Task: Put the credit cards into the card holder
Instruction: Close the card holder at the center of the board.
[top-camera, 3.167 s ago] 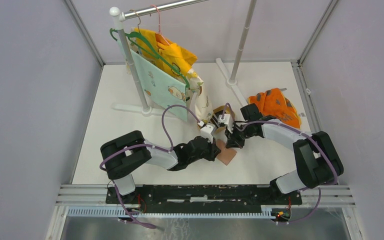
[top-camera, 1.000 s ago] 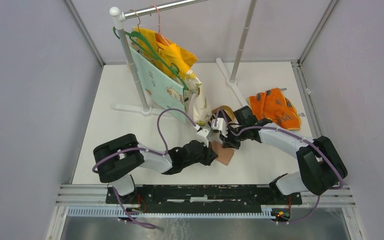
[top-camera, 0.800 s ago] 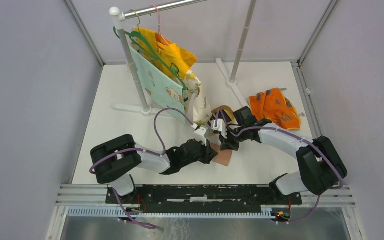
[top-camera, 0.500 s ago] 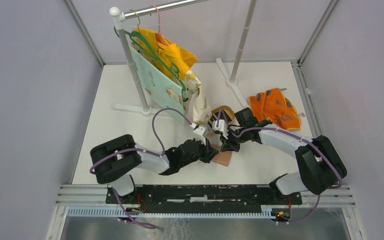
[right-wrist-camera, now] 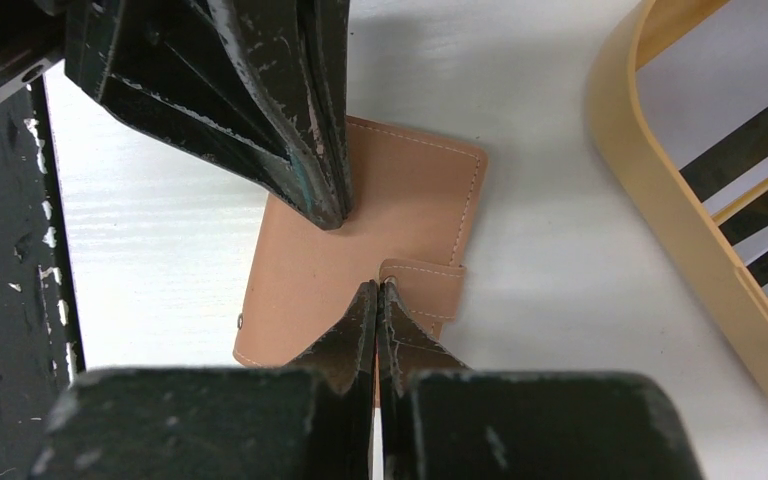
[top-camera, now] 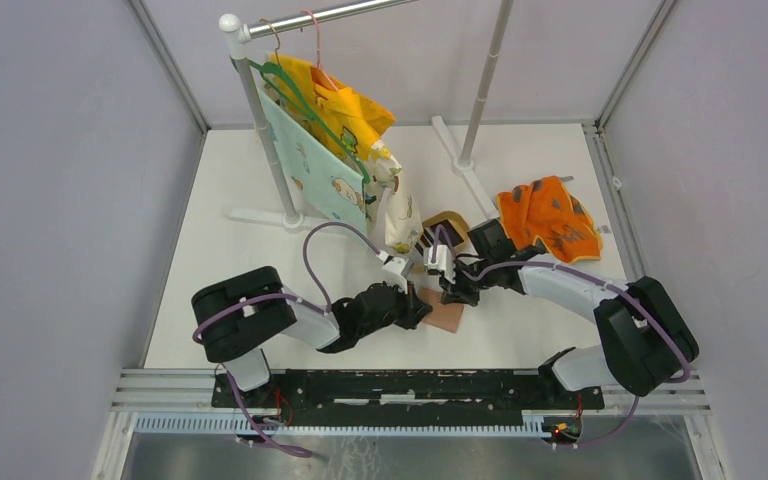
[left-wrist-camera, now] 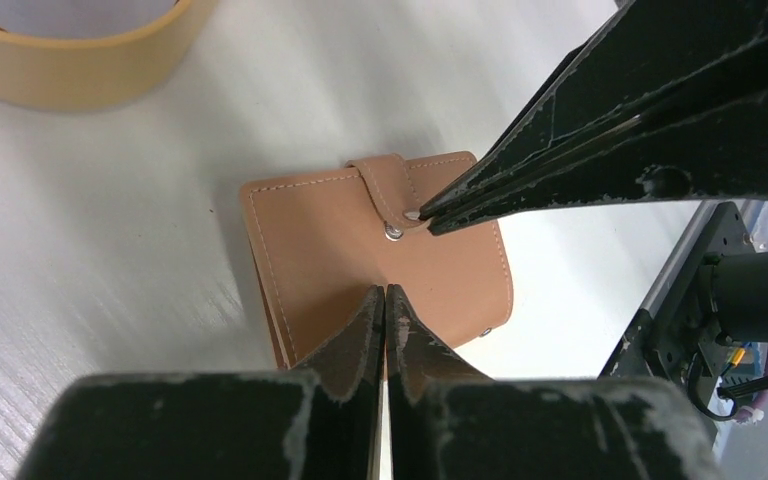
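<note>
Centre-front on worktop [top-camera: 260, 180], I see card holder [left-wrist-camera: 320, 240] lying flat, closed, strap tab [left-wrist-camera: 385, 180] folded over cover. Left fingers [left-wrist-camera: 380, 300] pressed together, tips touching cover near one edge. Right fingers [right-wrist-camera: 375, 295] likewise closed, tips at tab beside snap [left-wrist-camera: 393, 232]; can't tell whether tab is pinched. Tan dish [left-wrist-camera: 70, 75] near holder.

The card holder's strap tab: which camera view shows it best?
The left wrist view: the strap tab lies plain on the folded card holder, snap visible, the shut right gripper at its end. The right wrist view hides part of it behind that gripper's fingers. In the top external view the tab is too small to tell.
</note>
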{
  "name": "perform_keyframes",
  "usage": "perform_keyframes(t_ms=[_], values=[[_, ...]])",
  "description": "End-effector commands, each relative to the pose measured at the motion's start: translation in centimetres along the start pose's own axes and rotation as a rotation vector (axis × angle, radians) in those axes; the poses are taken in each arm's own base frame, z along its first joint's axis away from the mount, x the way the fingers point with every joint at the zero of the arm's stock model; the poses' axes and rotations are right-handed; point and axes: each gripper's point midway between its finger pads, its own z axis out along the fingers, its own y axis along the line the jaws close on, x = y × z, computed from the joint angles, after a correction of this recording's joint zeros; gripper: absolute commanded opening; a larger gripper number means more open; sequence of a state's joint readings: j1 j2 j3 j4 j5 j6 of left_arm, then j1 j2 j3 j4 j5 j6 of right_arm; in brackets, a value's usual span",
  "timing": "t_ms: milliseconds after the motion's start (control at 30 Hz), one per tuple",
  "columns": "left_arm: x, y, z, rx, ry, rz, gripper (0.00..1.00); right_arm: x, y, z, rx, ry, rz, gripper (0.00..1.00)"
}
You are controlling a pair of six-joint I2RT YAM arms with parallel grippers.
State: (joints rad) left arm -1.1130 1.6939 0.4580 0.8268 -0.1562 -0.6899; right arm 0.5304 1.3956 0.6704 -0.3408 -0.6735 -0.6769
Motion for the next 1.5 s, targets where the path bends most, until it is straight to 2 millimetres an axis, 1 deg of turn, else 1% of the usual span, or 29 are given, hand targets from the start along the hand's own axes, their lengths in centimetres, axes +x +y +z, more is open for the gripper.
perform_keyframes(t_ms=[0, 167, 400, 533, 667, 833, 1100, 1467], values=[[-1.3, -0.2, 0.1, 0.009, -0.064, -0.043, 0.06, -0.9, -0.8, -0.1, 0.053, -0.009, -0.068, 0.0], [-1.1, -0.1, -0.1, 0.013, -0.063, -0.052, 0.06, -1.1, -0.9, 0.1, 0.074, -0.005, -0.092, 0.0], [-1.1, -0.2, 0.0, 0.019, -0.062, -0.051, 0.05, -1.2, -0.5, 0.3, 0.064, 0.002, -0.114, 0.0], [-1.1, -0.2, -0.1, 0.02, -0.063, -0.052, 0.05, -0.9, 0.0, 0.6, 0.045, 0.025, -0.135, 0.0], [-1.2, -0.2, -0.1, 0.022, -0.065, -0.051, 0.05, -0.7, 0.0, 0.7, 0.048, 0.045, -0.152, 0.0], [-1.3, -0.3, -0.3, 0.025, -0.068, -0.05, 0.05, -0.1, 0.3, 1.0, 0.043, 0.092, -0.178, 0.0], [-1.5, -0.2, -0.5, 0.017, -0.073, -0.046, 0.05, 1.0, 1.4, 1.1, 0.001, 0.163, -0.258, 0.0], [-2.1, -0.3, -1.0, 0.019, -0.085, -0.047, 0.05, 3.3, 2.1, 1.3, -0.03, 0.29, -0.291, 0.0]])
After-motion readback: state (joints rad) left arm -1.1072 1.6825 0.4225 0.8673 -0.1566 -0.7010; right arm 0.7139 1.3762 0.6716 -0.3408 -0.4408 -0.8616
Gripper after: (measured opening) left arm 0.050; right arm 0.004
